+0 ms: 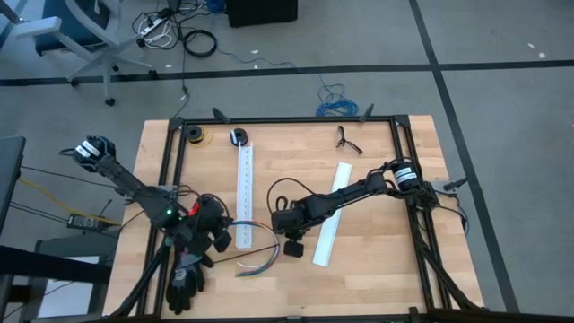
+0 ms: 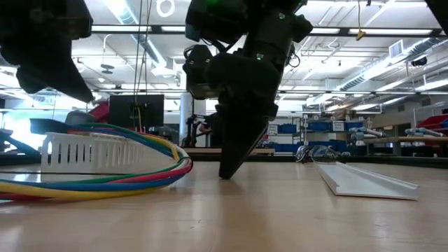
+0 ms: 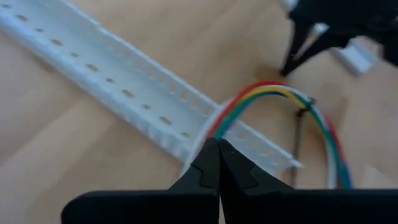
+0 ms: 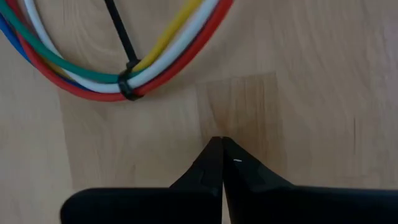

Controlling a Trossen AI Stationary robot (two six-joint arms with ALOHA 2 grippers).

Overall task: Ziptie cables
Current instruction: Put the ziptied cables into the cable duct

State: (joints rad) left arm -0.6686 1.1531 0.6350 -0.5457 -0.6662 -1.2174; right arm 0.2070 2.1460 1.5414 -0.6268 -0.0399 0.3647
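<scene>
The cables (image 1: 254, 247) are lying in a curved loop on the worktop (image 1: 377, 260), near its front middle; red, white, yellow, green and blue strands are running side by side, cinched by a thin dark tie (image 4: 127, 81) whose tail is sticking out straight. The left gripper (image 3: 217, 152), pressed together and empty, is hovering just beside the loop's end, close to a long white perforated strip (image 1: 245, 184). The right gripper (image 1: 292, 244), also pressed together and holding nothing, is pointing down at bare wood just beside the loop's other side. A second white strip (image 1: 330, 215) is lying under the right arm, near the cables. A dark glove (image 1: 184, 278) is sitting at the worktop's front left edge. Open wood is showing toward the front right corner
</scene>
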